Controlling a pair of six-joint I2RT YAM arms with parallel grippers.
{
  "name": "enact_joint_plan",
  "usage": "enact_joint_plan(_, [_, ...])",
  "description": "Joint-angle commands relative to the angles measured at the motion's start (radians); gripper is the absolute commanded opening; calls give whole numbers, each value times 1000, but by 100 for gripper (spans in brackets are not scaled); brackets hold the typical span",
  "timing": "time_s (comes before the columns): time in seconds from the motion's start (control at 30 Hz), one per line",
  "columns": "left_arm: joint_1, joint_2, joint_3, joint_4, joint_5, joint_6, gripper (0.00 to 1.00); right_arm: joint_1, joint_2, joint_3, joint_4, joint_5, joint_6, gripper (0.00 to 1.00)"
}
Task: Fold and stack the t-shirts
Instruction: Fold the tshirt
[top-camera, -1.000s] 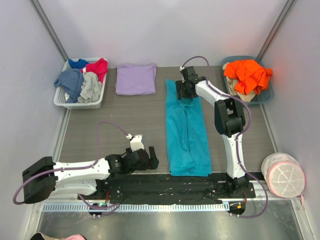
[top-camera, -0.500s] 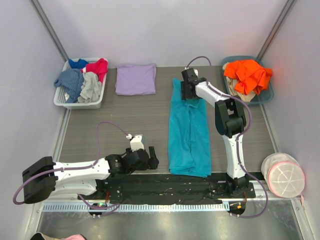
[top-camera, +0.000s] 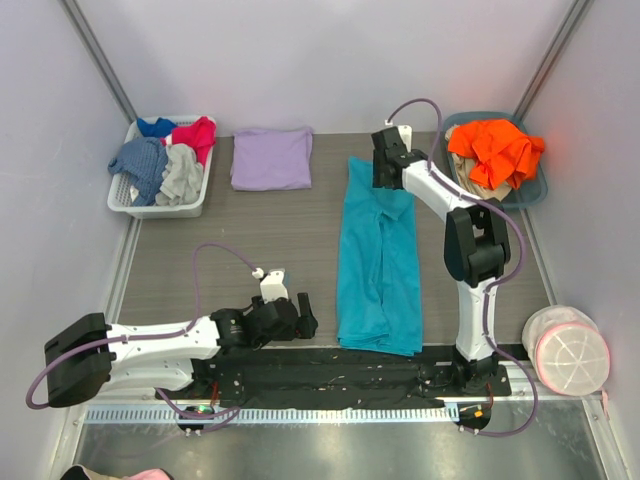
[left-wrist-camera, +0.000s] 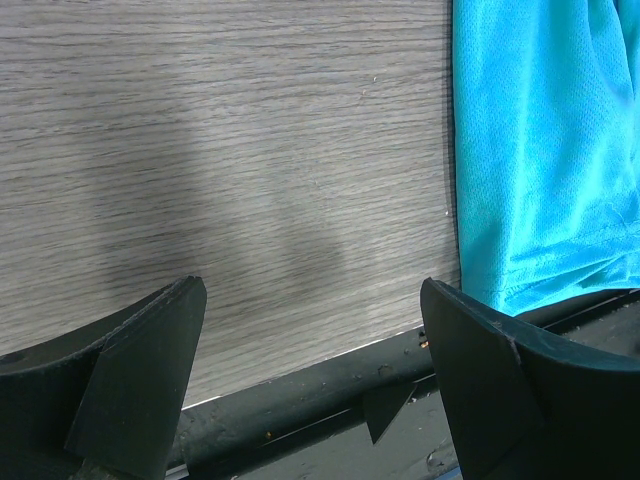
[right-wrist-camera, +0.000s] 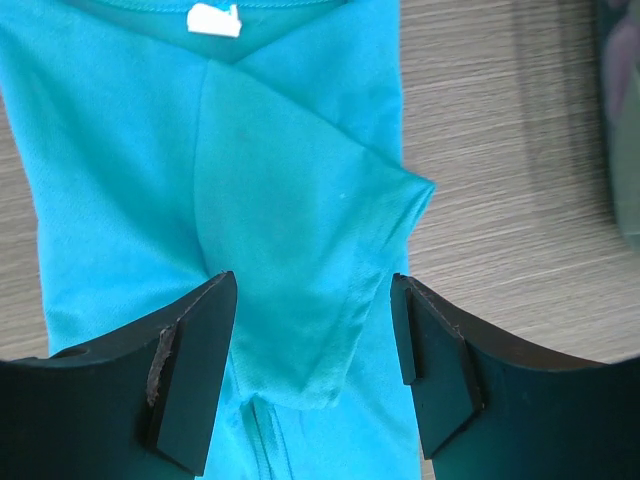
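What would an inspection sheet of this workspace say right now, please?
Surface: grey wood-grain table, no spills seen.
Job's things: teal t-shirt lies as a long strip, a sleeve folded in; lavender t-shirt lies folded at the far edge, apart from it; not yet stacked.
Clutter: white basket of red, blue and grey garments far left; orange garment on a blue tray far right; round white container near right.
Pincers: left pincer open over bare table beside the teal hem; right pincer open over the teal collar end, holding nothing.
Cables: purple cables loop off both arms, none on the cloth.
Surroundings: plain pale walls; nothing else seen.
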Motion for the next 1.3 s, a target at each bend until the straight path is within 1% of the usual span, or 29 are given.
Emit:
enact_joint_plan(0.0, [1, -16, -3, 10, -27, -6, 95, -6, -48, -12, 5, 83, 34, 71])
enact_joint_plan(0.1, [1, -18, -4, 10, -25, -5, 94, -11, -74, -41, -4, 98, 56, 70])
enact_joint_plan(0.23, [1, -12, 8, 16, -35, 1, 95, -15, -146, -134, -17, 107, 91, 70])
enact_joint_plan(0.43, [1, 30, 39, 26, -30, 18, 95, -18, -265, -265, -14, 78, 105, 71])
enact_joint_plan(0.6, [1, 37, 42, 44, -18, 21, 95, -17, -351, -358, -14, 51, 151, 70])
enact_joint_plan(0.73, [1, 34, 53, 41, -25, 43, 95, -17, -462, -511, -14, -8, 206, 71])
enact_joint_plan(0.83, [1, 51, 79, 38, -24, 69, 97, -17, -584, -651, -21, -81, 267, 70])
enact_joint_plan(0.87, [1, 60, 86, 42, -19, 76, 98, -18, -664, -691, -24, -101, 286, 71])
enact_joint_plan(0.9, [1, 69, 103, 47, -9, 83, 98, -17, -704, -770, -29, -145, 322, 70])
enact_joint_plan(0.97, [1, 94, 114, 81, 11, 96, 98, -14, -790, -843, -50, -173, 355, 70])
enact_joint_plan(1.0, [1, 103, 123, 98, 36, 99, 98, -8, -869, -899, -64, -178, 393, 70])
enact_joint_plan(1.07, [1, 135, 132, 146, 60, 107, 98, 6, -954, -944, -115, -174, 419, 70])
enact_joint_plan(1.1, [1, 151, 146, 160, 86, 109, 98, 5, -1023, -973, -133, -170, 430, 70])
enact_joint_plan(1.2, [1, 209, 171, 217, 131, 118, 98, 8, -1124, -996, -213, -164, 458, 70])
enact_joint_plan(1.27, [-1, 255, 184, 259, 169, 127, 98, 8, -1163, -1016, -247, -155, 471, 70])
